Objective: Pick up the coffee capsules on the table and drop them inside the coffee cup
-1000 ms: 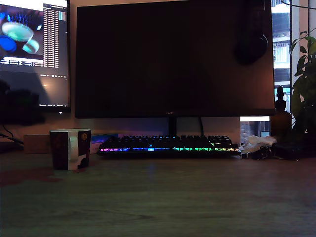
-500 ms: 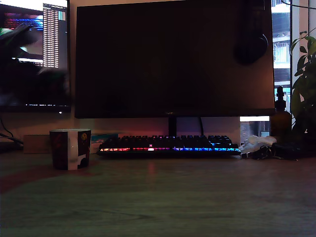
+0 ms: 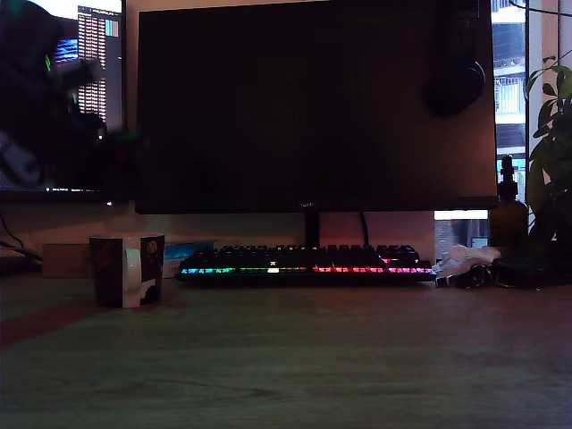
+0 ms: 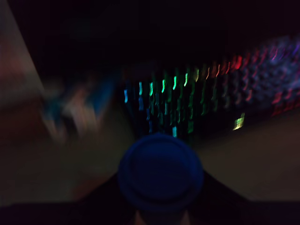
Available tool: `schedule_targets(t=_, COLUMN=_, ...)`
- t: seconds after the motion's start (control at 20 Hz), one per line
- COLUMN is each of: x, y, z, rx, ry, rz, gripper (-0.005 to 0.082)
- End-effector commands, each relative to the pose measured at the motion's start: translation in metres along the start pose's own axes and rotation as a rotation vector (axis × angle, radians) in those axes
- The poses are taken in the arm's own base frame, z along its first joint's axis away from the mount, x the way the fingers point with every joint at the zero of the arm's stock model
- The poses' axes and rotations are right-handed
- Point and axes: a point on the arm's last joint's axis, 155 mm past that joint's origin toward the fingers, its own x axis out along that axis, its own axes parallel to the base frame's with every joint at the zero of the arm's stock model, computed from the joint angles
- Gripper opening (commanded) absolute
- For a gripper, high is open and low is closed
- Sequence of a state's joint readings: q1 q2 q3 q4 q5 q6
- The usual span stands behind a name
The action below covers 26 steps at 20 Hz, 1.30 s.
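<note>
From where I sit, the arm (image 3: pixel 45 107) is a dark, smeared mass high at the exterior view's left, in front of the side monitor (image 3: pixel 89 54) and well above the coffee cup (image 3: pixel 128 269), which stands upright on the table (image 3: pixel 313 357) just beside the lit keyboard (image 3: pixel 304 262). Further to that view's right are the big dark monitor (image 3: pixel 313 103), a brown bottle (image 3: pixel 508 214) and a plant (image 3: pixel 554 134). My worry is the release: both views are dim and blurred by motion, so I judge the arm could overshoot the cup's mouth and the pod would bounce off the rim or roll under the keyboard; a low approach could also knock the cup over. In the wrist view the gripper (image 4: pixel 160 206) has a blue capsule (image 4: pixel 160 172) sitting between its fingers, round face toward the camera, so I read it as clamped on that pod, though the fingers themselves are nearly lost in the dark. I cannot find the cream-beige capsule in either view.
</note>
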<state>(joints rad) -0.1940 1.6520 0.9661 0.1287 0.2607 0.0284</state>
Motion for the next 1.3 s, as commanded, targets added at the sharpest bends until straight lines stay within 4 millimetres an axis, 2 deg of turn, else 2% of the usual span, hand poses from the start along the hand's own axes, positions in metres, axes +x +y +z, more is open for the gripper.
schedule_targets(t=0.0, x=0.002, y=0.003, z=0.002, rx=-0.005, ry=0.010, rz=0.010, gripper=0.0105)
schedule_targets(t=0.3, x=0.002, y=0.004, z=-0.015, rx=-0.022, ry=0.076, rz=0.017, gripper=0.0105)
schedule_targets(t=0.6, x=0.001, y=0.010, z=-0.019, rx=-0.025, ry=0.094, rz=0.045, gripper=0.0105)
schedule_targets(t=0.95, x=0.001, y=0.013, z=-0.014, rx=-0.022, ry=0.083, rz=0.061, gripper=0.0106)
schedule_targets(t=1.0, x=0.001, y=0.013, z=-0.013, rx=-0.022, ry=0.081, rz=0.061, gripper=0.0155)
schedule_targets(t=1.05, x=0.001, y=0.013, z=-0.011, rx=-0.020, ry=0.072, rz=0.061, gripper=0.0308)
schedule_targets(t=1.1, x=0.001, y=0.014, z=-0.009, rx=-0.019, ry=0.067, rz=0.065, gripper=0.0512)
schedule_targets(t=1.15, x=0.000, y=0.014, z=-0.008, rx=-0.020, ry=0.071, rz=0.065, gripper=0.0661)
schedule_targets(t=1.2, x=0.000, y=0.013, z=-0.010, rx=-0.022, ry=0.083, rz=0.064, gripper=0.0719)
schedule_targets(t=1.25, x=-0.001, y=0.013, z=-0.011, rx=-0.024, ry=0.091, rz=0.061, gripper=0.0720)
